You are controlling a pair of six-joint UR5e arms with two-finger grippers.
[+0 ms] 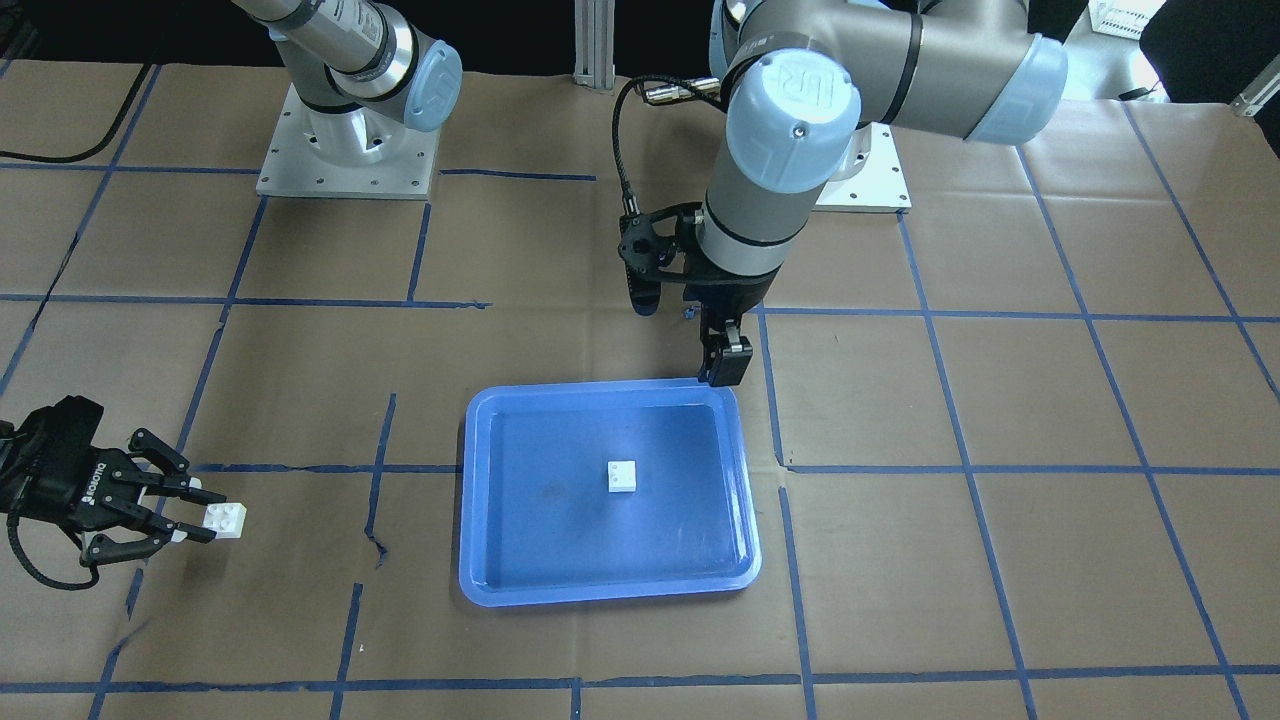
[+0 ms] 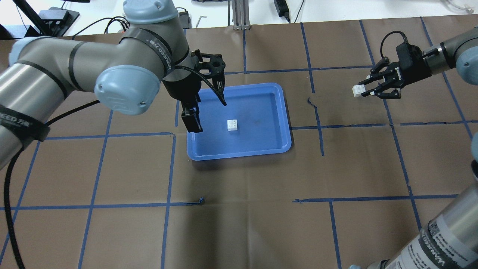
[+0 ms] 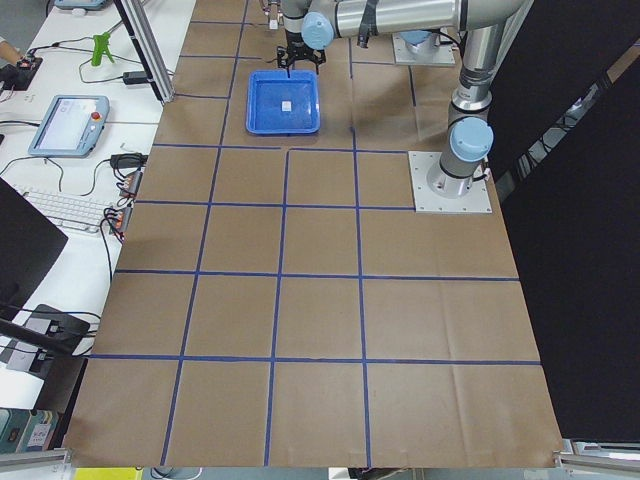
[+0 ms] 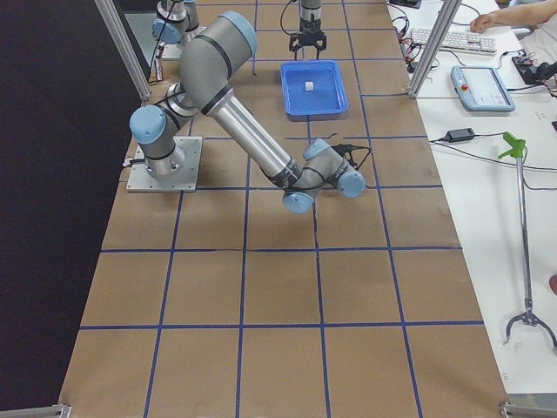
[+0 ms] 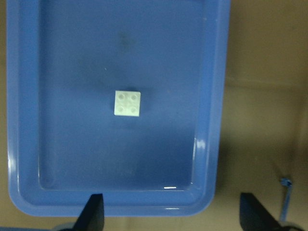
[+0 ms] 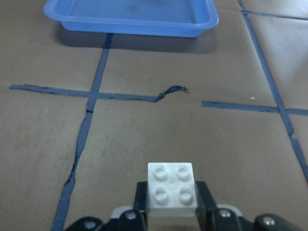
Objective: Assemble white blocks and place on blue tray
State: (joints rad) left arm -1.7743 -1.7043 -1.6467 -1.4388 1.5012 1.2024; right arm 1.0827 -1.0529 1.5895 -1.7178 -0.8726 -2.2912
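One white block lies studs up in the middle of the blue tray; it also shows in the overhead view and the left wrist view. My left gripper hangs open and empty above the tray's rim, apart from that block. My right gripper is far off to the side of the tray, low over the table, shut on the second white block, which it holds studs up. The held block also shows in the overhead view.
The table is covered in brown paper with a blue tape grid. The arm bases stand at the robot's side of the table. A torn piece of tape lies between my right gripper and the tray.
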